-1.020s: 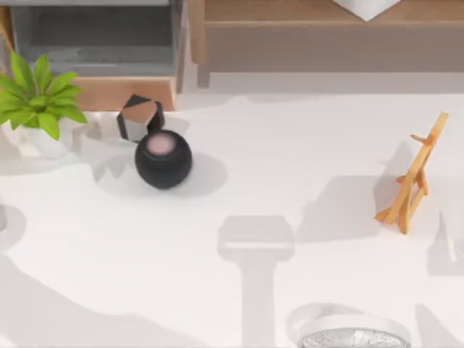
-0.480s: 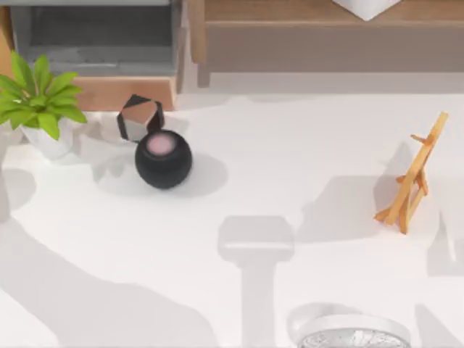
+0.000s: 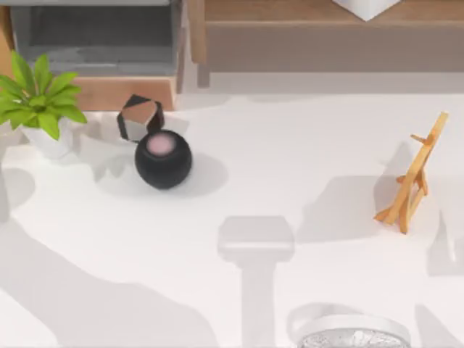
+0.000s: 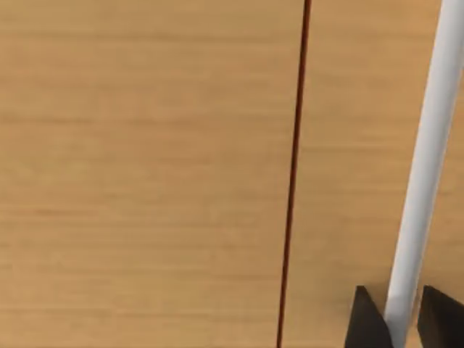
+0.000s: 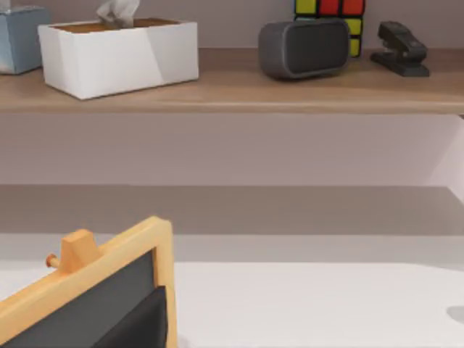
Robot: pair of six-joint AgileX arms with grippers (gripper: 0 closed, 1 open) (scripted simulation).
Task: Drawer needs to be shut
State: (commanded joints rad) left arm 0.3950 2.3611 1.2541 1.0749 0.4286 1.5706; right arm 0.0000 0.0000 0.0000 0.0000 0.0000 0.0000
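From above, the drawer (image 3: 94, 43) sits pulled out at the table's far left corner, its grey floor exposed and its light tan front panel facing the white table (image 3: 304, 159). A potted green plant (image 3: 36, 98) stands at the left end of that panel. Just in front of the panel rests a small black-and-tan block (image 3: 139, 116), with a black round speaker (image 3: 163, 159) touching its near side. A wooden easel (image 3: 413, 177) stands well apart on the right, and a white fan (image 3: 351, 332) pokes in at the near edge. A long wooden shelf (image 3: 319, 29) runs along the far right.

The left wrist view looks close onto tan wood grain split by 1 dark seam. The left gripper (image 4: 397, 319) has its 2 dark fingertips (image 4: 366, 322) set apart on either side of a white bar (image 4: 428, 167).

The right wrist view faces the shelf, carrying a white tissue box (image 5: 119, 54), a grey speaker (image 5: 304, 47), a coloured cube (image 5: 330, 9) and a black stapler (image 5: 402, 47). The easel's chalkboard fills the near corner. I cannot tell how the right gripper's claw stands.
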